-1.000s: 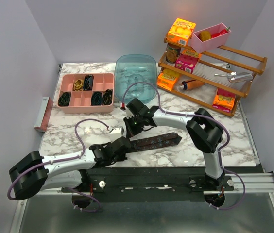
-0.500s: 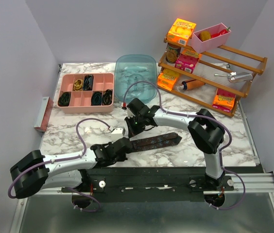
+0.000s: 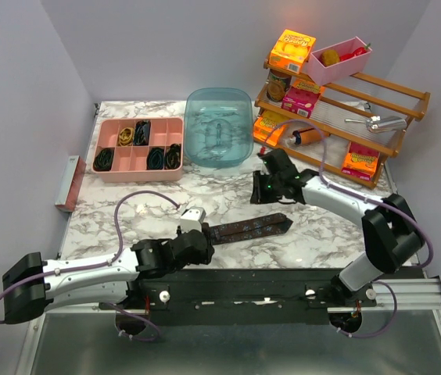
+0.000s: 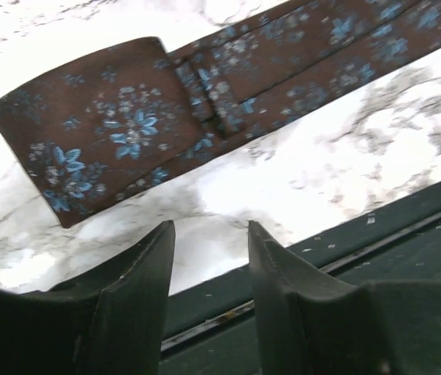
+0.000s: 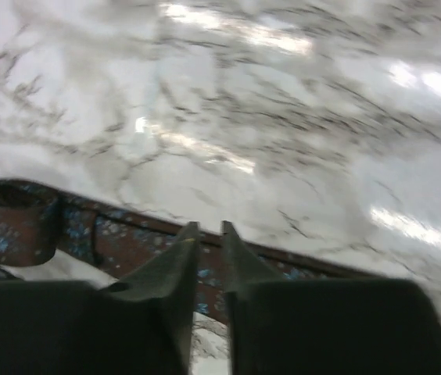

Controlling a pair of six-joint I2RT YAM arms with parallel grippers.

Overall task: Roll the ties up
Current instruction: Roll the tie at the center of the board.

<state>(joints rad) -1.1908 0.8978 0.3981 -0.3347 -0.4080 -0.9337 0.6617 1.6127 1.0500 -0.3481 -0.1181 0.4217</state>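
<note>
A white marble-patterned table (image 3: 150, 211) carries a dark brown tie with blue flowers (image 3: 248, 228), stretched out flat near the front edge. At the back left sits a pink divided tray (image 3: 138, 177), just beside it a clear blue tub (image 3: 218, 125), and at the back right a wooden rack (image 3: 396, 84)

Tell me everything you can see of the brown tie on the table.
The tie is dark brown fabric printed with small blue flowers. It lies flat on the marble table, along its near edge, left end rolled up into a coil, the rest unrolled. Only the table touches it; the open left gripper sits just short of it.
</note>
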